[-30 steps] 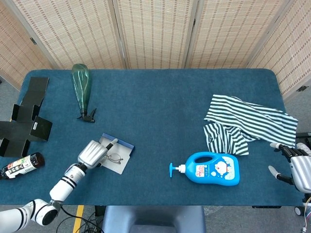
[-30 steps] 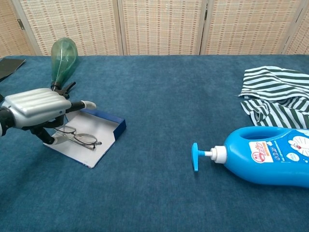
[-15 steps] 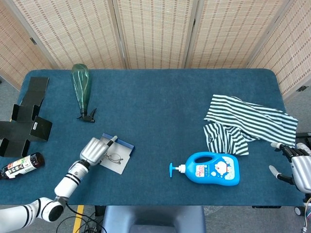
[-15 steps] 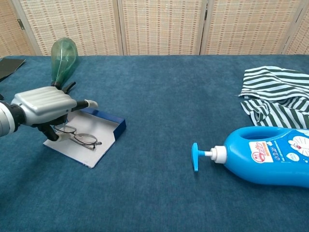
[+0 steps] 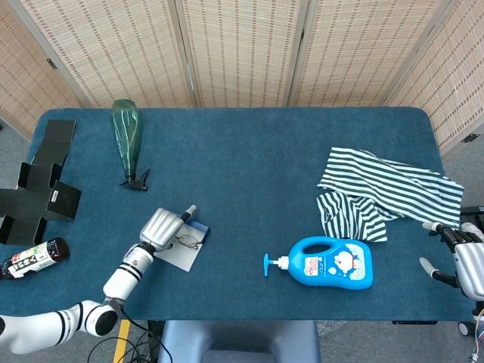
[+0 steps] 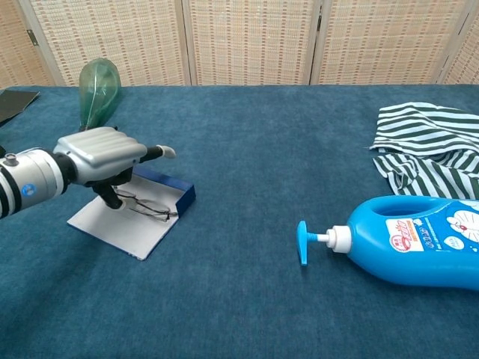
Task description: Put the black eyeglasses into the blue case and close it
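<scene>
Now: left hand low over open case, fingers curled down onto glasses, probably nudging them; contact partly hidden. Glasses' long axis runs toward 4 o'clock, against case's blue wall. Right hand far off, 3 o'clock, loosely spread, empty.

The left hand seems to touch the black eyeglasses in the open blue case.

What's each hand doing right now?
Left hand: nudging the black eyeglasses in the blue case.
Right hand: open, holding nothing, at the table edge.
</scene>
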Available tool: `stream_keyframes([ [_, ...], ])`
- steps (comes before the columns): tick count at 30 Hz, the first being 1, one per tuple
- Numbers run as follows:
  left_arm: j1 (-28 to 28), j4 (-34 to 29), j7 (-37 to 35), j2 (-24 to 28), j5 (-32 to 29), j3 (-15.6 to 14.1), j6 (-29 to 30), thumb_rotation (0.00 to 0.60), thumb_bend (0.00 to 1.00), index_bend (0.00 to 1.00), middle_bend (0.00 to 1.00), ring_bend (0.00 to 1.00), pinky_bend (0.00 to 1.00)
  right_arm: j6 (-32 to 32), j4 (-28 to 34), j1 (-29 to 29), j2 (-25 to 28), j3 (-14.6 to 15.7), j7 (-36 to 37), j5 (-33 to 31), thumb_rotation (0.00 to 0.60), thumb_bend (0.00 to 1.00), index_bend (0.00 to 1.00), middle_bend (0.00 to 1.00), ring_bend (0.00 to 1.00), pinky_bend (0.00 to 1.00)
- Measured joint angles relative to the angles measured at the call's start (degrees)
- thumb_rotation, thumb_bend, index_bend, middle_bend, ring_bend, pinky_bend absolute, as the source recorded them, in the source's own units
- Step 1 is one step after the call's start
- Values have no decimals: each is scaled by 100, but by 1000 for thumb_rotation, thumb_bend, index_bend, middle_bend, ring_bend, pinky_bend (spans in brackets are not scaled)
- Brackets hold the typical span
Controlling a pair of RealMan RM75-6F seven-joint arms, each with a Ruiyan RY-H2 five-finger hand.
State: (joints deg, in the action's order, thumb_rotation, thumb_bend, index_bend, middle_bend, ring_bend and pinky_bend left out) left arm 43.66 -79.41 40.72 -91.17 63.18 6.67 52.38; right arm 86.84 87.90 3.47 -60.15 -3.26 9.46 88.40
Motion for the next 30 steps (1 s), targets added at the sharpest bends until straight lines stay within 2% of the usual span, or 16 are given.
stream_keyframes([
  [19, 342, 318, 317, -283, -720, 187, 13, 600, 376, 67, 992, 990, 1000, 21, -25, -18, -1, 1, 42, 3, 600, 238, 262, 389, 449, 391],
  [25, 329, 50, 629, -133, -1081, 124, 134, 600, 373, 61, 990, 990, 1000, 30, -21, -13, -4, 7, 47, 36, 600, 238, 262, 389, 449, 391],
  [30, 276, -294, 773, 44, -1144, 6, 369, 600, 352, 58, 989, 990, 1000, 44, -21, -14, -6, 8, 57, 50, 600, 238, 262, 389, 449, 391],
])
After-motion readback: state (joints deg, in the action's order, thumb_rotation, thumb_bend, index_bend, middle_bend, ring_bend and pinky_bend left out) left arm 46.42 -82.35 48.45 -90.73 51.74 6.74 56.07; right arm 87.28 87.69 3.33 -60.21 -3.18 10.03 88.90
